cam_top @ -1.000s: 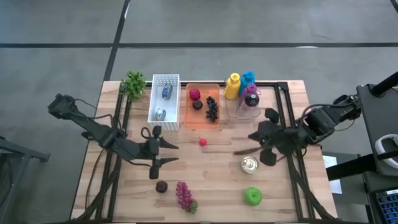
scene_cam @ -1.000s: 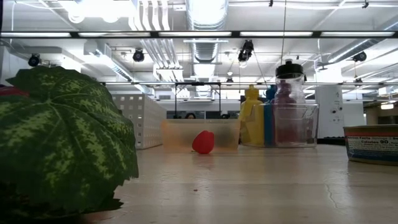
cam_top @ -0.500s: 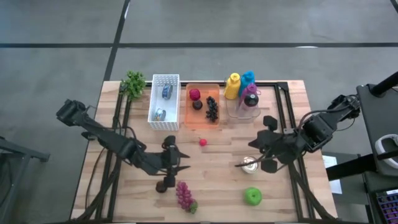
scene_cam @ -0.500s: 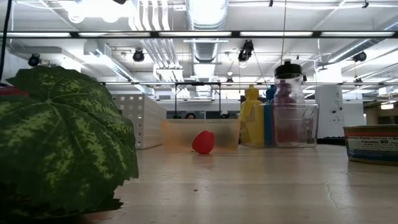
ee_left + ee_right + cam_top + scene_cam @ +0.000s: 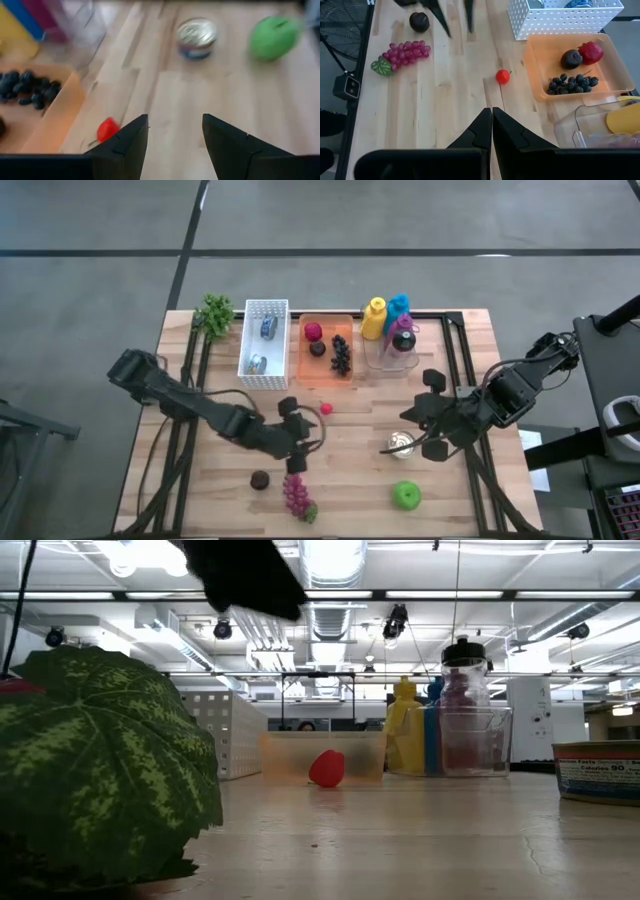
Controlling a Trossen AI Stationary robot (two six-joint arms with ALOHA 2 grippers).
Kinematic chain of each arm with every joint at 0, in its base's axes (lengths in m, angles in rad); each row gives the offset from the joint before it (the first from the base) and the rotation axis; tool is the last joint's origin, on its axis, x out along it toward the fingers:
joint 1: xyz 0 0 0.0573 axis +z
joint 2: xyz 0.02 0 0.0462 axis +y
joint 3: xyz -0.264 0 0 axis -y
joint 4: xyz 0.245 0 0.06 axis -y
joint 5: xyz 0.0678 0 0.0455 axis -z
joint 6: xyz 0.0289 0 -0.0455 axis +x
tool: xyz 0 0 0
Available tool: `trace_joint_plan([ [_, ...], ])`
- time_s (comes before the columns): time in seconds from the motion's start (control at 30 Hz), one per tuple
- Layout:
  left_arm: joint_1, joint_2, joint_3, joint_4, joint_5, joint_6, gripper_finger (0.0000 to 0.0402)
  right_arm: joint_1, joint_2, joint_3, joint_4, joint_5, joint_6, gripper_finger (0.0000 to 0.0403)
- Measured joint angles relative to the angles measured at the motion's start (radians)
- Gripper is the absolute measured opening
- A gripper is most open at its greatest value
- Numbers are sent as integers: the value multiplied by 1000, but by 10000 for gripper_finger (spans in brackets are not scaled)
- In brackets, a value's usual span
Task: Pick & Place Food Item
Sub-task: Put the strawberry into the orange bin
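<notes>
The small red food item (image 5: pixel 326 409) is lying on the bare wood of the bench (image 5: pixel 350 460), just in front of the orange tray (image 5: pixel 326 348) and apart from it. The left gripper (image 5: pixel 303 442) is hanging over the middle of the bench, near the red item, with its fingers (image 5: pixel 125 145) spread apart and nothing between them; in the left wrist view the red item (image 5: pixel 107 130) is showing just beside one finger, not touched. The right gripper (image 5: pixel 395 448) is sitting over the right part of the bench, close by the tin can (image 5: pixel 402 443), its fingers (image 5: pixel 485 131) pressed together and grasping nothing. The orange tray is holding a red fruit (image 5: pixel 313 331), a dark fruit (image 5: pixel 318 348) and a bunch of dark grapes (image 5: pixel 341 355). A white basket (image 5: pixel 264 344) is standing just left of the tray. On the near side of the bench a dark round fruit (image 5: pixel 260 479), purple grapes (image 5: pixel 297 495) and a green apple (image 5: pixel 405 496) are lying apart from one another.
</notes>
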Motion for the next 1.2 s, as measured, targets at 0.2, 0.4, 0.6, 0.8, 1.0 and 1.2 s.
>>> trace_joint_plan([
  [0.2, 80, 91, 4, 32, 59, -52, 198, 26, 0, 0, 0, -1, -1, 8],
  [0.4, 155, 159, 2, 53, 90, -52, 203, 52, 0, 0, 4, 0, 0, 8],
  [0.6, 212, 225, 1, 71, 98, -23, 197, 58, 0, -2, 7, 1, 5, 8],
  [0.8, 249, 253, 1, 79, 100, -22, 188, 58, 0, -3, 8, 2, 7, 8],
  [1.0, 282, 283, 0, 145, 99, 36, 180, 58, 0, -3, 8, 9, 8, 8],
  [1.2, 296, 336, 1, 205, 105, 39, 175, 58, 0, -3, 8, 11, 8, 8],
])
